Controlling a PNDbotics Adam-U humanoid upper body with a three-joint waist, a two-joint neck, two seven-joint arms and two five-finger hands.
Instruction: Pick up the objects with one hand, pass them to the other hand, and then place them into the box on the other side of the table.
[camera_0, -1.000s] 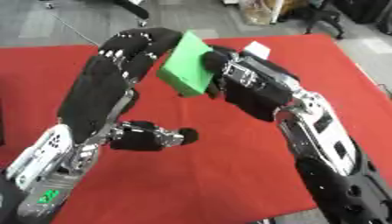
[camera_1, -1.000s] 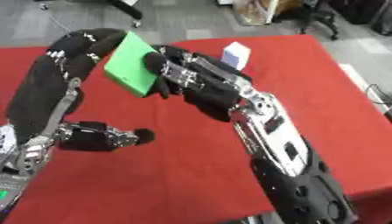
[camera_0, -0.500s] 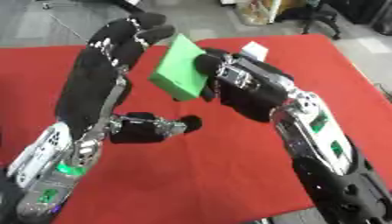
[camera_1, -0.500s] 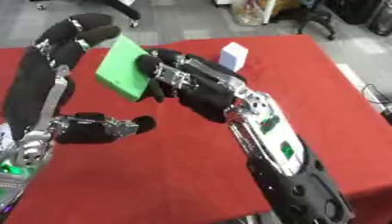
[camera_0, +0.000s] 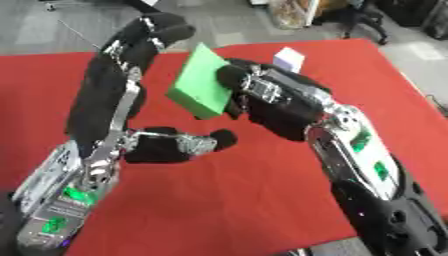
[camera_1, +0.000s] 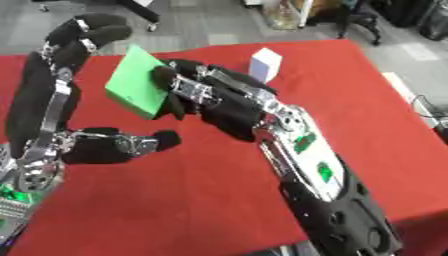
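A flat green block hangs tilted above the red table, near its middle. My right hand is shut on it, fingers curled over its right edge. To the left my left hand stands open, fingers reaching up past the block's top left corner with a small gap to it. Its thumb sticks out below the block. A small white box stands upright on the table behind my right hand. No larger box shows in either view.
The red cloth covers the whole table; its far edge meets a grey floor. Chair legs and clutter stand beyond the far edge. The table's right edge runs close past my right arm.
My left hand has risen a little, and its fingers no longer lie against the green block. The block has stayed in my right hand and tipped slightly.
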